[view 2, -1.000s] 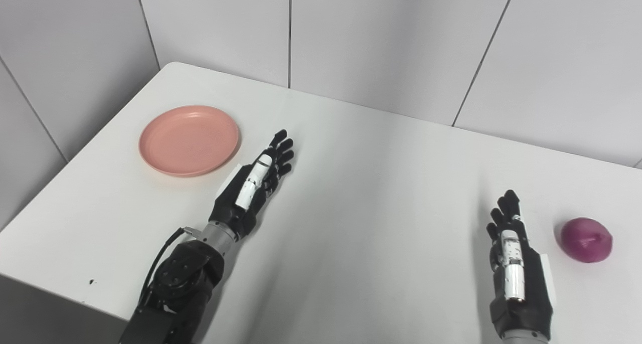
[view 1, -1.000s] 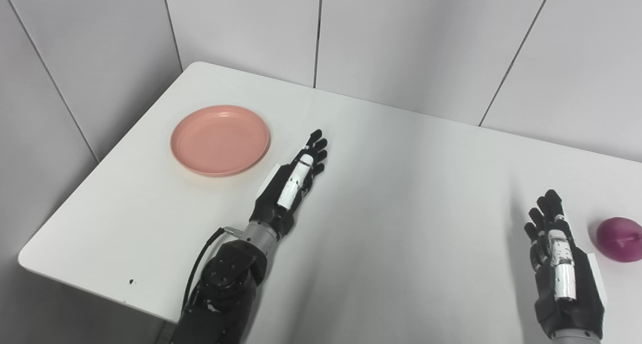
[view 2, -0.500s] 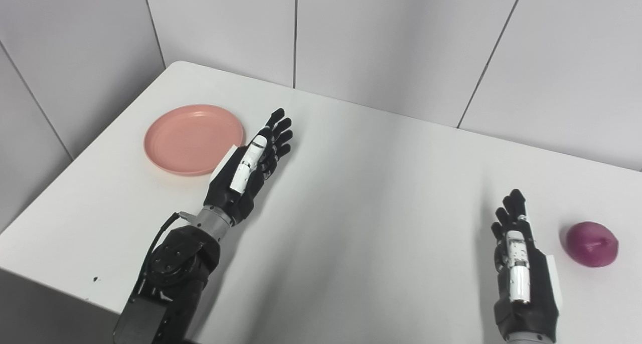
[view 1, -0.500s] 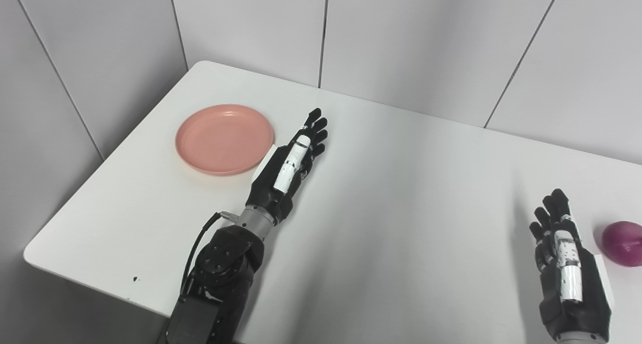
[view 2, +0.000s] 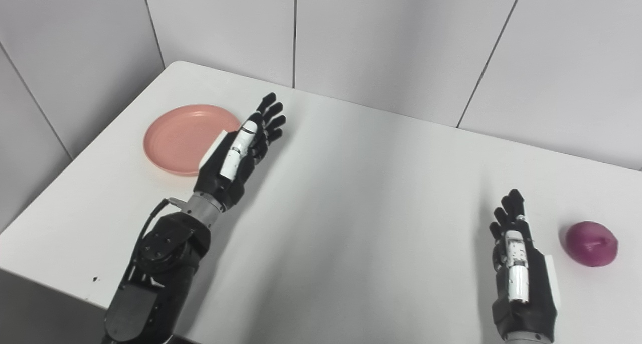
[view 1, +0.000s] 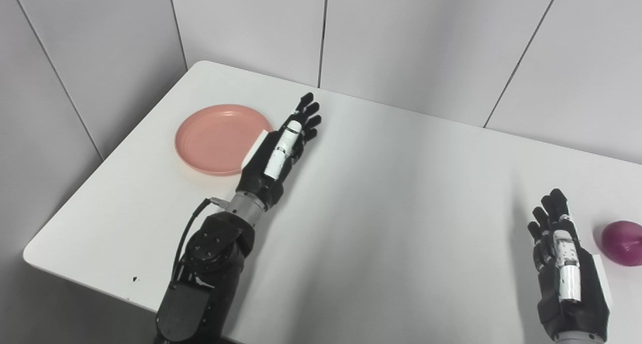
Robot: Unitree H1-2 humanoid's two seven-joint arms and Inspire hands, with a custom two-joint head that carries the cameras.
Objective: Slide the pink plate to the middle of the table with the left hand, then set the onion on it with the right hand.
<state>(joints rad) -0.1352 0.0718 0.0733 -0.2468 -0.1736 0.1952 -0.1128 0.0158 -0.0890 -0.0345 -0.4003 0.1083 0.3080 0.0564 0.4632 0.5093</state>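
The pink plate (view 1: 215, 138) lies flat near the table's far left corner. My left hand (view 1: 278, 148) is raised over the plate's right rim, open, fingers stretched toward the back wall, and covers part of that rim. A purple onion (view 2: 591, 243) rests on the table at the right edge. My right hand (view 2: 519, 269) stands open just left of the onion, apart from it, holding nothing.
The white table (view 1: 401, 193) ends in a rounded front left corner (view 1: 30, 253). Grey panelled walls (view 1: 416, 38) stand close behind and to the left. A small dark speck (view 1: 134, 279) marks the table near its front edge.
My left hand has moved forward and left, from beside the plate to over its right rim. The camera shifted slightly. The right hand, the onion and the plate stayed in place.
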